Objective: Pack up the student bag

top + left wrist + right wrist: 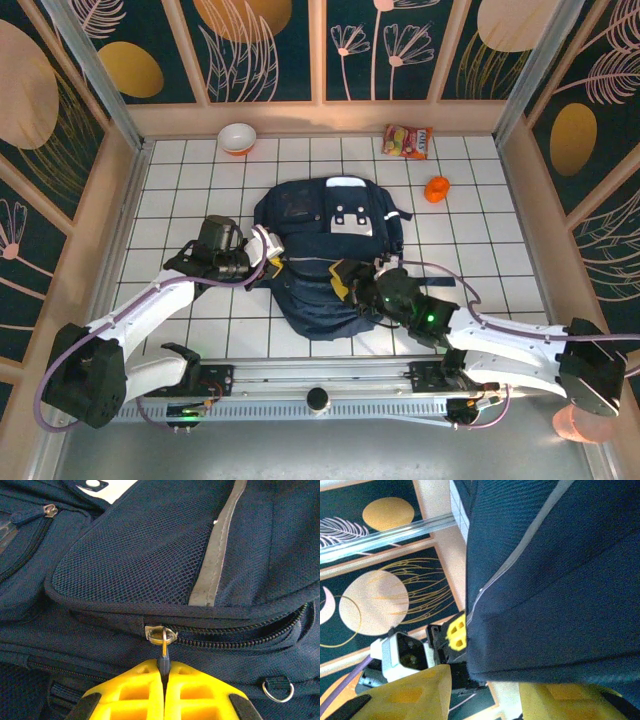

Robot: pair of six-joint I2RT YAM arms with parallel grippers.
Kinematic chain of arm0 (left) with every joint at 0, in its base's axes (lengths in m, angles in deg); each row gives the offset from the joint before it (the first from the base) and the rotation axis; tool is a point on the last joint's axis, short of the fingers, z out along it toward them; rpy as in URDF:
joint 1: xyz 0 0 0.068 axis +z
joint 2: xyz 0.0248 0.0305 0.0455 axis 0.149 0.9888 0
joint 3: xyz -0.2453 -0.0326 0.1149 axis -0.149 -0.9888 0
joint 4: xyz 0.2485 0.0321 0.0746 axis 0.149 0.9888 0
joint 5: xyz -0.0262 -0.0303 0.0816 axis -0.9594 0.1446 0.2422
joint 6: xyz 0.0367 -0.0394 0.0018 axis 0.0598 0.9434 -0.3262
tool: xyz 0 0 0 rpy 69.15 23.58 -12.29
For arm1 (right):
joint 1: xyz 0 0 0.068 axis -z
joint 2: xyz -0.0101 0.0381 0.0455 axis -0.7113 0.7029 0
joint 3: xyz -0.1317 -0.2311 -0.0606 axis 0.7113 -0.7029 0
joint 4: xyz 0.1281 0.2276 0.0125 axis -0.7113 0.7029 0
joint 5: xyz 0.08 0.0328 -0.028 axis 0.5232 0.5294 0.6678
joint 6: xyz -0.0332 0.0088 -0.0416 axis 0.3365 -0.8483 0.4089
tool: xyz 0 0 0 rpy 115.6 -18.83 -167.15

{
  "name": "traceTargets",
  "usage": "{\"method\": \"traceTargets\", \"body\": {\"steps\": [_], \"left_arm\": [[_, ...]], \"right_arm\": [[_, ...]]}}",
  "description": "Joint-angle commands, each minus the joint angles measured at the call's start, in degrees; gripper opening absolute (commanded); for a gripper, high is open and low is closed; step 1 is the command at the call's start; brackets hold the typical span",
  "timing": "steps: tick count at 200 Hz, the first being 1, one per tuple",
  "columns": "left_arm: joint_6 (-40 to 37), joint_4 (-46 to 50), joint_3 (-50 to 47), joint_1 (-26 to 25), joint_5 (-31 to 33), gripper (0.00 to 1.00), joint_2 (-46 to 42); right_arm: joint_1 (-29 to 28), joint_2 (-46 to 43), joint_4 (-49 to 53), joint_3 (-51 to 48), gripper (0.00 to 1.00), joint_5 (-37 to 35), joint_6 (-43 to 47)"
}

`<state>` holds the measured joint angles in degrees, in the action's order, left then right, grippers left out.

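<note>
student bag [322,225] lies mid-table [500,255]; judged soft, floppy: take it by hardware or a fold. left gripper [164,677] pinched shut on zipper pull [163,649]. right gripper [485,686] fingers apart at bag fabric; hold unclear.

1. Top view: bright, even light from overhead. The white tiled table [190,170] reads clean, with only short, soft shadows under the arms.
2. The student bag [330,250] goes near black in that view and its folds are hard to separate. The frame uprights splay toward the corners.
3. Left wrist view: crisp on the mesh and zipper pull [162,636]. The yellow fingers [200,695] at the bottom edge are slightly soft.
4. Right wrist view: grainy and soft overall. The near fingers [410,695] are blurred, and the pale wall strips are washed out.
</note>
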<state>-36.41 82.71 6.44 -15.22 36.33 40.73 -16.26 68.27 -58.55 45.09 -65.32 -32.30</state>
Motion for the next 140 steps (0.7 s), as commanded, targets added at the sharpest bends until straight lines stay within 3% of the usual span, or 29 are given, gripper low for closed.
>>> {"method": "traceTargets", "body": {"steps": [1, 20, 34, 66, 101, 140], "left_arm": [[-1.5, 0.9, 1.0, 0.0, -2.8, 0.00, -0.6], [-1.6, 1.0, 0.9, 0.0, -3.5, 0.00, -0.8], [-1.6, 1.2, 1.0, 0.0, -4.1, 0.00, -0.9], [-1.4, 2.3, 1.3, 0.0, -4.7, 0.00, -0.8], [-1.3, 5.7, 2.7, -0.4, -5.4, 0.00, -1.1], [-0.5, 8.8, 3.4, -3.0, -6.7, 0.00, -2.7]], "right_arm": [[-0.2, 1.3, -3.1, -0.8, 0.42, -3.8, -2.0], [-0.2, 2.2, -3.7, -1.2, 0.43, -4.4, -2.6], [0.1, 2.9, -5.0, -1.6, 0.38, -4.6, -2.5], [1.1, 4.4, -7.7, -2.0, 0.17, -5.4, -2.4], [1.8, 6.5, -8.5, -0.9, 0.00, -6.5, -1.4], [4.2, 9.5, -10.3, 1.6, 0.00, -5.6, 2.5]]}}
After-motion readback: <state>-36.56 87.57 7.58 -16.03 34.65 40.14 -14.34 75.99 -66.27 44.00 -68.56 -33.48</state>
